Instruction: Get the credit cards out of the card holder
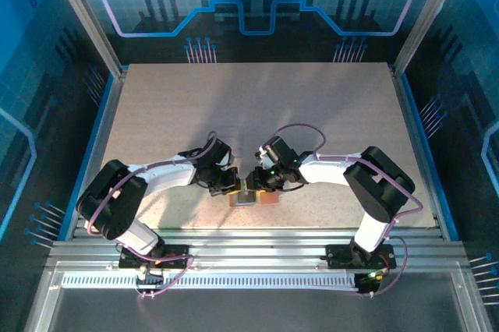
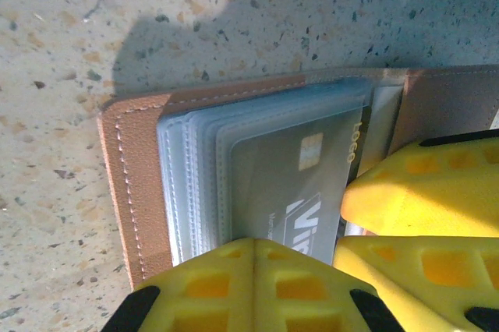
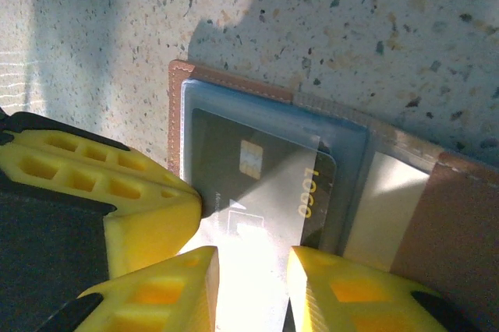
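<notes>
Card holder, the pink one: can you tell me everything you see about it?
The salmon-pink leather-like card holder lies open and flat on the speckled table, with stitched edges and a rounded corner. Its pale blue-grey see-through pockets hold a grey chip card. Yellow fingers of both arms sit over its far part.

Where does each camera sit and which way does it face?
Top external: above and behind, looking down on the table; left arm and right arm show.
Left wrist: arm-mounted, looking down at the card holder; own yellow fingers at bottom.
Right wrist: likewise, own fingers below.
Shared: both wrist views see the grey credit card.
</notes>
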Controlling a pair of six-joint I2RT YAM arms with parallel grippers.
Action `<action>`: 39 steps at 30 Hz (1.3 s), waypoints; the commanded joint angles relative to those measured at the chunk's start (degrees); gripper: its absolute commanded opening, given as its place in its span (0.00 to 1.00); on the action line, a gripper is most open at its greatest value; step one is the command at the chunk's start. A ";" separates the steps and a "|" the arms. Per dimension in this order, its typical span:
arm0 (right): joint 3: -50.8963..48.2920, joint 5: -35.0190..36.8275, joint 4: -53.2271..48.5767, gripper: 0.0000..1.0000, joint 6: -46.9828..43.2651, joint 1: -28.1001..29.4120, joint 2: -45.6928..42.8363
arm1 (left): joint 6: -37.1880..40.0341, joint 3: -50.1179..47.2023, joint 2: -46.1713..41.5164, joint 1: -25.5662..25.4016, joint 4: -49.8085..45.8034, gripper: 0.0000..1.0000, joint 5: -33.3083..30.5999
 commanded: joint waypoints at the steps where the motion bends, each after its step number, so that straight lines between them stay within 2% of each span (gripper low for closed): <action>1: -0.09 3.15 -6.52 0.30 -1.84 0.64 -0.54 | 1.32 -1.72 0.94 0.48 -2.05 0.00 -1.11; 22: 1.28 3.95 -9.12 0.30 -2.84 0.60 -1.66 | 1.41 -1.48 0.42 0.83 -2.60 0.00 -0.76; 30: 1.30 3.80 -9.04 0.30 -2.36 0.54 -4.18 | 0.65 0.12 -2.40 0.89 -1.13 0.09 1.43; 39: 1.06 1.25 -5.32 0.29 1.38 0.38 -4.21 | 1.48 1.22 -2.55 0.91 -4.59 0.06 -0.27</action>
